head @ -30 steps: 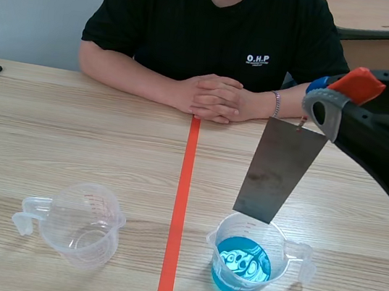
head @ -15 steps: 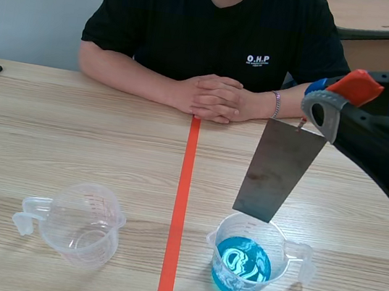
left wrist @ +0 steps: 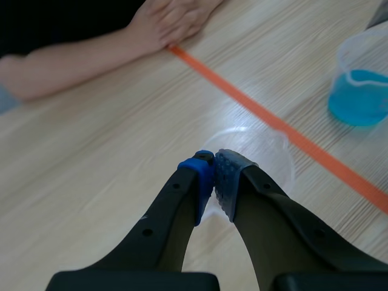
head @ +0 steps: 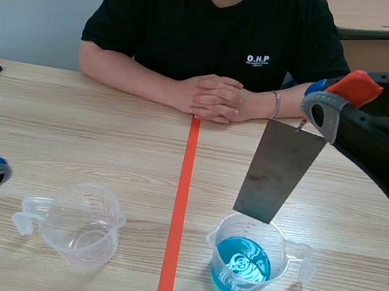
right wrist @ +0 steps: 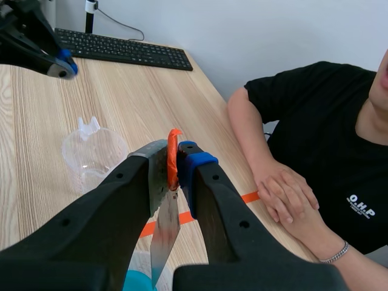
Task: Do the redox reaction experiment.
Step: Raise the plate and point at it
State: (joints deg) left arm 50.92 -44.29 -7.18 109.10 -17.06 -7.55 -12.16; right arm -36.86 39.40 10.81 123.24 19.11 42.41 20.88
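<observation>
Plate (head: 278,171) above blue beaker (head: 239,263); empty beaker (head: 84,223) apart.
We see the grey plate hanging tilted, lower edge just over the rim; blue liquid sits low; the clear empty beaker stands upright.

Office: keyboard (right wrist: 121,51), wooden desks (head: 380,18).

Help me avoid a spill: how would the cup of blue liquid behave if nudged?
The cup looks like thin clear plastic, probably light and quick to slide on the table. The liquid fills only its bottom part, likely steadying it, though it could slosh. Its squat shape suggests tipping is unlikely.
</observation>
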